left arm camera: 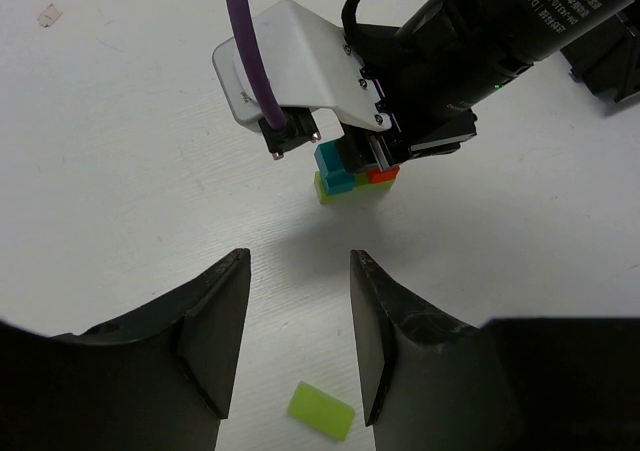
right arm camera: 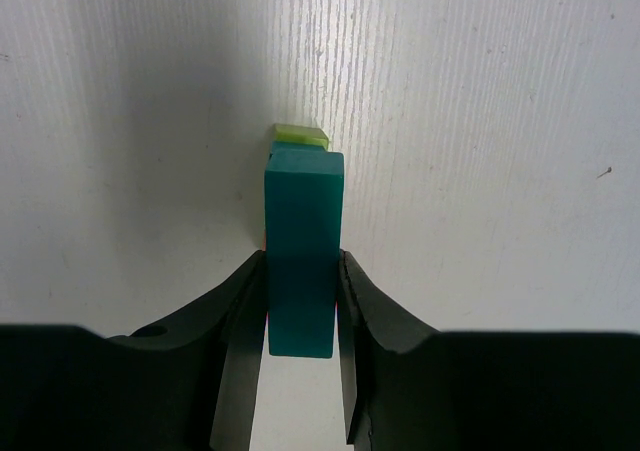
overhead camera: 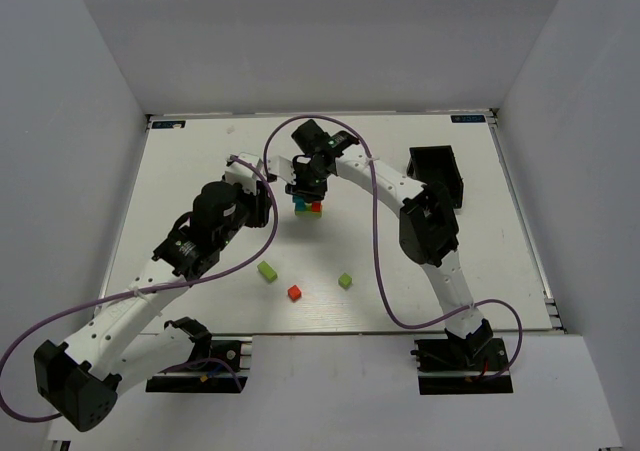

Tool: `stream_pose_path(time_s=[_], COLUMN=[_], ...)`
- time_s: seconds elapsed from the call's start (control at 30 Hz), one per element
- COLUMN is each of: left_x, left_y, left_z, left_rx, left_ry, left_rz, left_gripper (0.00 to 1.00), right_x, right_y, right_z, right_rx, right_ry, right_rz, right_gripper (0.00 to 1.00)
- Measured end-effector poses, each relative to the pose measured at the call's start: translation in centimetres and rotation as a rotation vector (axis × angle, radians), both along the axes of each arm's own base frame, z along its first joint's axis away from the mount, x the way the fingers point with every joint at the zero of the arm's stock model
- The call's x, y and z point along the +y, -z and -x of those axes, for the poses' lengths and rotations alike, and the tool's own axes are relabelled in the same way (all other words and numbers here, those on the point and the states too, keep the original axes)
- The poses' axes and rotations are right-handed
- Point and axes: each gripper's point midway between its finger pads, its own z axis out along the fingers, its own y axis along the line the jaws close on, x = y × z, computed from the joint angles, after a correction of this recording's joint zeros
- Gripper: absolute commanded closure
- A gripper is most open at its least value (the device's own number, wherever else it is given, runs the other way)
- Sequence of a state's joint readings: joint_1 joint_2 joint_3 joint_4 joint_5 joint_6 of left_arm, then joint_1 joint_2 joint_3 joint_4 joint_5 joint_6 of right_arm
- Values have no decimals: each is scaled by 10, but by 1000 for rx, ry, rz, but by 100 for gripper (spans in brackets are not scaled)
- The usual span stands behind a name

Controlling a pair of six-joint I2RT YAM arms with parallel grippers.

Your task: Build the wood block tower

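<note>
Your right gripper (right arm camera: pixel 300 266) pinched the teal bar (right arm camera: pixel 303 221).
It sat on the tower (overhead camera: pixel 308 207), upper middle; left gripper (left arm camera: pixel 299 261) wide, empty.

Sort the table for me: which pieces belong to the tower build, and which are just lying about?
Job: teal bar in right gripper; part-built stack; left lime block; right lime block; red cube.
Lying about: black box.

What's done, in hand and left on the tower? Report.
Done: a lime-green wooden block and a red wooden block form the base. In hand: the right pincer is shut on the teal wooden bar at that base. Remaining: a lime-green oblong, a red cube and a lime-green cube lie loose; the left pincer is open, empty.
</note>
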State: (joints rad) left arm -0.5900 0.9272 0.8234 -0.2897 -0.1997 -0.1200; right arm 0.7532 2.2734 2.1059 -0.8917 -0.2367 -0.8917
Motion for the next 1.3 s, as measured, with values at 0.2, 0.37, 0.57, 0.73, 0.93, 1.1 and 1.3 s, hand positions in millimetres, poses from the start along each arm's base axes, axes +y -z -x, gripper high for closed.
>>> stream_pose_path(time_s=[0.2, 0.37, 0.57, 0.73, 0.93, 1.1, 1.3], left_x=[0, 0, 0, 0, 0, 0, 0], left_y=[-1, -2, -2, -2, -2, -2, -2], left_z=[0, 0, 0, 0, 0, 0, 0], left_rx=[-5, -6, -6, -6, -6, -6, -6], left_ry=[0, 0, 0, 0, 0, 0, 0], left_rz=[3, 4, 4, 4, 4, 4, 4], left_gripper=[45, 45, 45, 45, 45, 45, 45], right_x=[0, 0, 0, 0, -1, -2, -1], right_y=[0, 4, 7, 7, 7, 7, 7], right_z=[0, 1, 1, 1, 0, 0, 1], right_rx=[3, 12, 18, 18, 15, 12, 13], right_ry=[8, 14, 18, 24, 29, 31, 29], right_rz=[1, 5, 9, 11, 16, 18, 19], right_gripper=[94, 94, 93, 93, 93, 91, 91])
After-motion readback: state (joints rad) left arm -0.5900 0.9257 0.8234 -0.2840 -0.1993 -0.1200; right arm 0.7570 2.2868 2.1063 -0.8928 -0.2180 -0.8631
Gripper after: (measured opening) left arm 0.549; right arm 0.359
